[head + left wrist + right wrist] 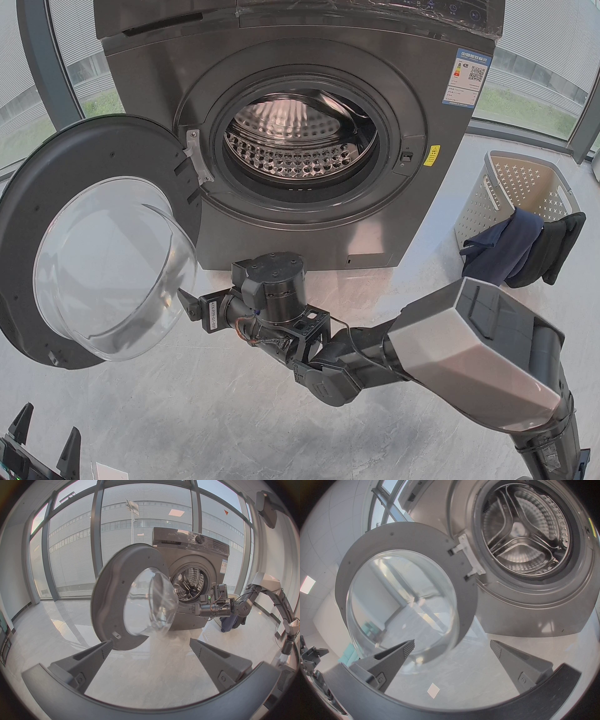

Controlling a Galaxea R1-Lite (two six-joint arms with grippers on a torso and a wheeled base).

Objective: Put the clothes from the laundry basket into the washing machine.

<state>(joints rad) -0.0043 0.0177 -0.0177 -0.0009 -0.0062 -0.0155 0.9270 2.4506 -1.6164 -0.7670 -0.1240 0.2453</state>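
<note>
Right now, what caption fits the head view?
Washer door open; clothes hang over the basket; right pincer beside the door.

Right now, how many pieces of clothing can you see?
2: a navy garment hangs over the laundry basket at its near rim, and a black garment hangs beside it, touching it. More may be hidden inside the basket.

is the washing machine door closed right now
No, the door stands swung wide open on its hinge at the left of the washing machine, leaving the drum fully exposed.
</note>
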